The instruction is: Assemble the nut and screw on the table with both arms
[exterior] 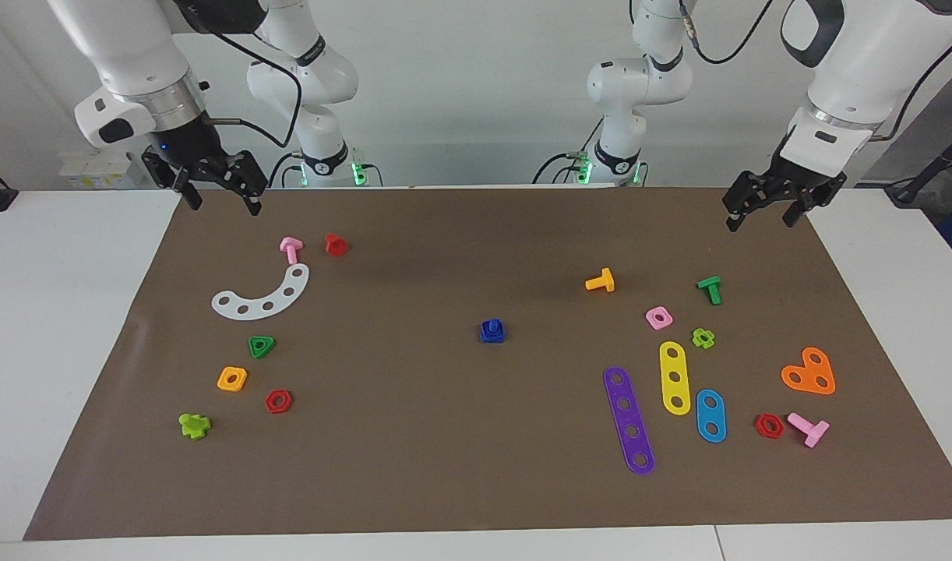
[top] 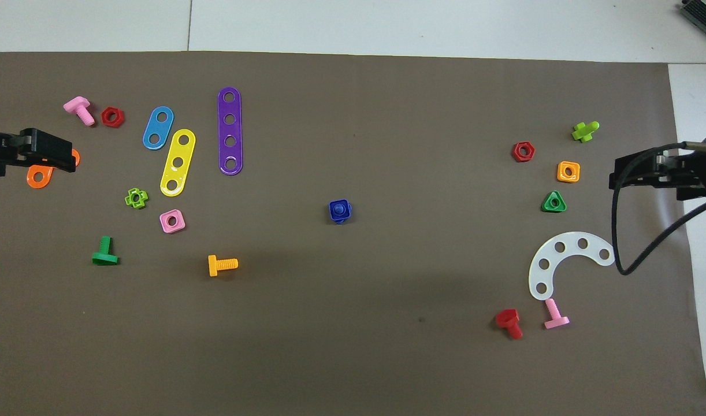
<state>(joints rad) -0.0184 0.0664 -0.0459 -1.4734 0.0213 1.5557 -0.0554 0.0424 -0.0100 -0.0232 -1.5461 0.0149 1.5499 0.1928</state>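
The dark-blue nut [exterior: 492, 336] lies in the middle of the brown mat [exterior: 414, 436] on the table. The dark-blue screw [exterior: 490, 325] stands in the nut, and the two read as one piece. In the overhead view the screw [top: 340, 208] fills the hole of the nut [top: 332, 215]. My right gripper [exterior: 220, 201] is open and empty, up over the mat's edge at the right arm's end. My left gripper [exterior: 761, 218] is open and empty, up over the mat's edge at the left arm's end. Both are well away from the blue piece and also show in the overhead view, left [top: 70, 159] and right [top: 614, 176].
Toward the left arm's end lie an orange bolt [exterior: 601, 281], pink nut [exterior: 658, 317], green bolt [exterior: 710, 289], purple [exterior: 629, 420], yellow and blue strips and an orange plate [exterior: 809, 372]. Toward the right arm's end lie a white curved strip [exterior: 262, 296], pink bolt [exterior: 290, 249], red bolt and orange nut [exterior: 232, 379].
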